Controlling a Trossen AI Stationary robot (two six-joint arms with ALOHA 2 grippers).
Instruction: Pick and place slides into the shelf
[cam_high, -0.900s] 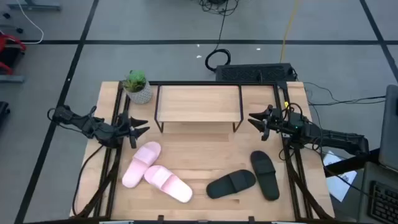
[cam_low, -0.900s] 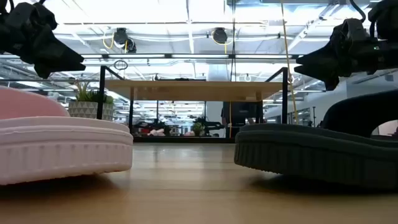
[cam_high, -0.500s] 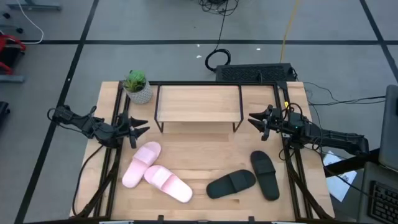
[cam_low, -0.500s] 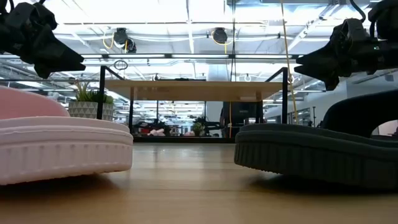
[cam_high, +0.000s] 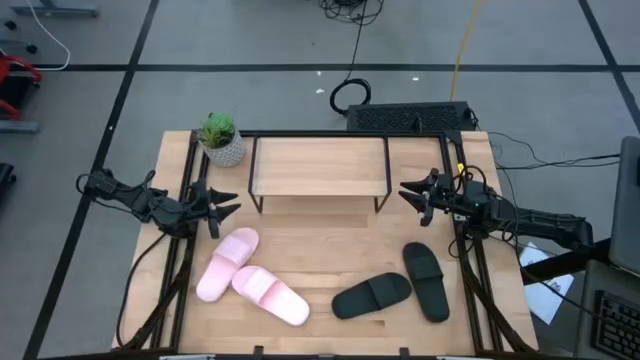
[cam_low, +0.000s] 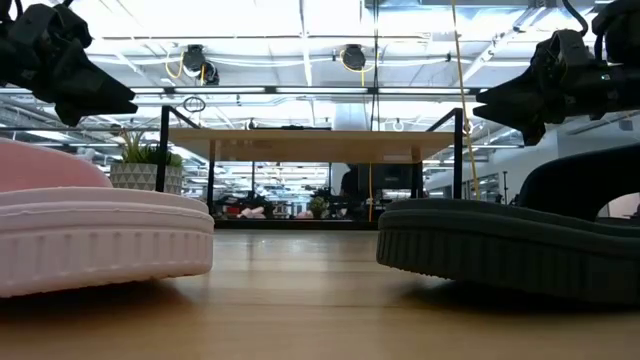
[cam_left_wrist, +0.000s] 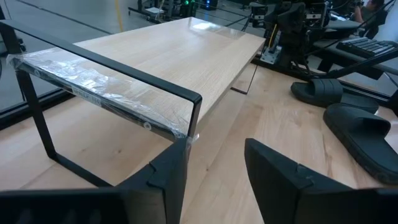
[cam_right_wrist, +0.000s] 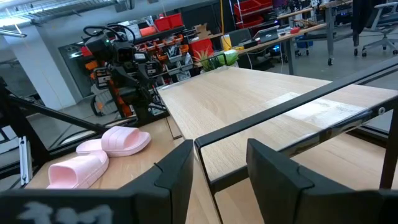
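**Operator:** From the high view, I have the left gripper hanging off the shelf's left end and the right gripper off its right end. Both are spread and hold nothing. All four slides lie on the table in front of the shelf: the pink pair on the left, touching each other, and the black pair on the right. The shelf top is bare. A potted plant stands at its left rear corner.

**Second:** And low down?

**Operator:** In the low view, a pink slide and a black slide sit flat in the foreground, with the shelf behind and both grippers well above them.

**Second:** Wrists?

**Operator:** In the left wrist view, my fingers stand apart facing the shelf's corner, with black slides beyond. In the right wrist view, the fingers are apart too, with pink slides past the shelf.

**Second:** How will they handle?

**Operator:** I judge them light, soft foam, somewhat springy. I'd pinch the wide strap or a sole edge; a hard squeeze may buckle it.
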